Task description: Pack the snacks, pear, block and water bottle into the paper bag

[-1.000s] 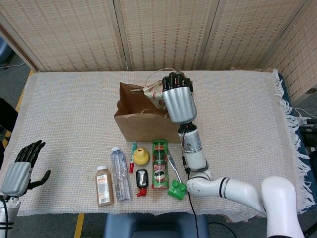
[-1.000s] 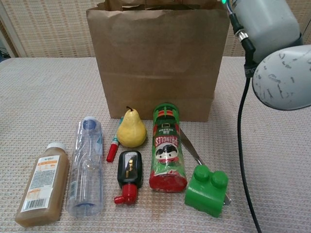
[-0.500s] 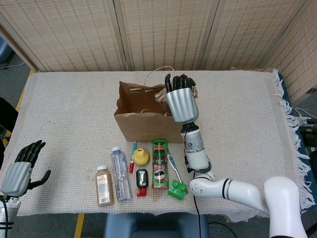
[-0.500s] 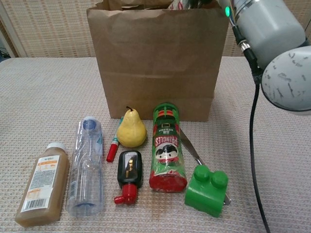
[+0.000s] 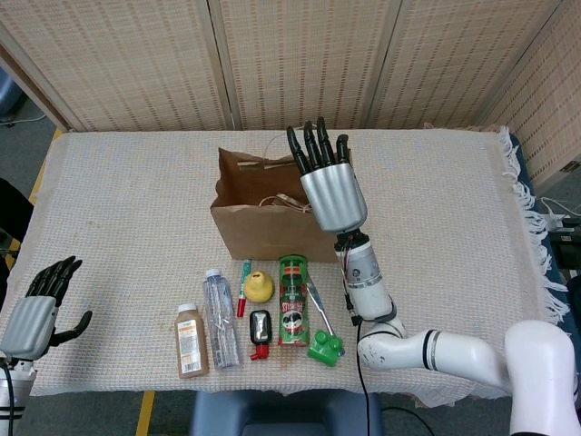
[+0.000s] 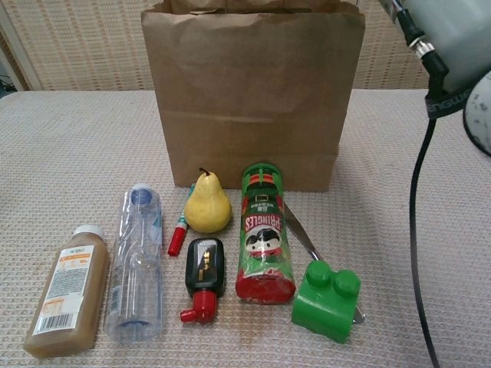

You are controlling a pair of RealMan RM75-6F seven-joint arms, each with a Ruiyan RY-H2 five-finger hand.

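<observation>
- A brown paper bag (image 5: pixel 263 218) stands upright and open near the middle of a counter (image 5: pixel 136 200) covered in woven beige cloth; every place below is given from this bag.
- The right robot hand (image 5: pixel 329 182) hangs above the bag's right rim, its dark fingers (image 5: pixel 309 145) straight, spread and empty, pointing toward the screen wall behind.
- The left robot hand (image 5: pixel 36 304) hovers far out to the bag's left, off the counter's front corner, fingers loosely apart with nothing in them.
- Lined up in front of the bag, nearest its wall: a yellow pear (image 6: pixel 207 204) standing stem up, with a red-capped marker (image 6: pixel 179 228) lying just to its left.
- To the pear's right, a green Pringles can (image 6: pixel 264 233) lies on its side, its top end toward the bag.
- A metal knife (image 6: pixel 302 236) rests beside the can's right flank, its far end slipping under a green block (image 6: pixel 327 300) at the row's front right.
- A clear water bottle (image 6: pixel 137 264) lies to the front left of the bag, cap end toward it.
- Further left, alongside the water bottle, lies a bottle of brown drink (image 6: pixel 67 293) with a white cap.
- Between the water bottle and the can lies a small black bottle with a red cap (image 6: pixel 203 276), cap pointing away from the bag.
- From the head view, paper handles and some crumpled contents show inside the bag's mouth, too indistinct to name.
</observation>
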